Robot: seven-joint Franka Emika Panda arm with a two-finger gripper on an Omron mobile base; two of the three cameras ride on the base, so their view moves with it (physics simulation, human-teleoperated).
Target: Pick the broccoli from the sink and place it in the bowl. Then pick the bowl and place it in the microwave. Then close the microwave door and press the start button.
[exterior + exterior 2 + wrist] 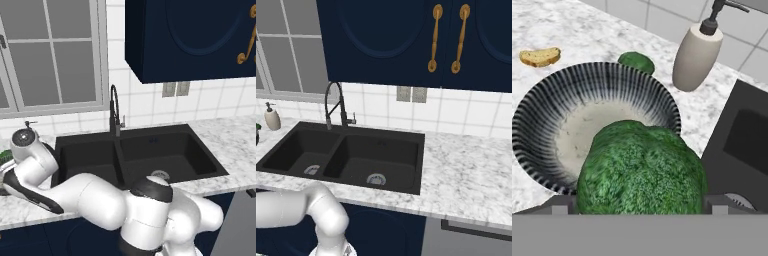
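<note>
The broccoli (642, 170), a bright-green lumpy floret, looms large in the hand view and hangs over the near right rim of the bowl (577, 130). My gripper (640, 207) is shut on it, with a grey finger base showing on either side. The bowl has a ribbed dark wall and a speckled grey inside, and stands on the marble counter left of the sink (150, 150) (356, 155) (742, 140). In the left base view my arm reaches far left, and a green bit of broccoli (5, 156) shows at the hand. Both basins hold nothing.
A beige soap dispenser (697, 55) (272, 117) stands behind the bowl by the sink's corner. A dark green round object (636, 62) lies just beyond the bowl, and a slice of bread (540, 56) further off. The black faucet (115, 107) (336, 102) arches over the divider.
</note>
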